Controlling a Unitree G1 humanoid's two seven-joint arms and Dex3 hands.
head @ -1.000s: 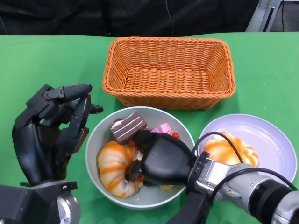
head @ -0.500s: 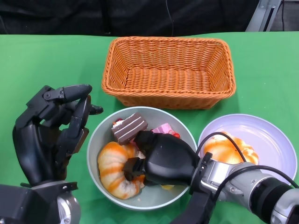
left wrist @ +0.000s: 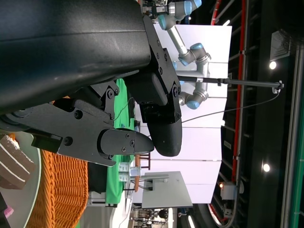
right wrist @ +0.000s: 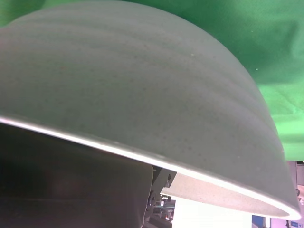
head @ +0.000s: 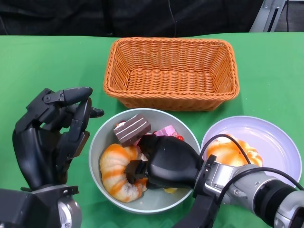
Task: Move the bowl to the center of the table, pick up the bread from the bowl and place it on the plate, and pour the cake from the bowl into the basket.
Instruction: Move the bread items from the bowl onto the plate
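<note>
Orange basket, green table

- No readable text, label, brand, number or sign in any of the three views.
- Head view: nothing printed or marked that can be read.
- Right wrist view: nothing lettered; the small bright area at one corner is too blurred to read.
- Left wrist view: background room fittings are too small and blurred to tell whether any bear writing.
</note>
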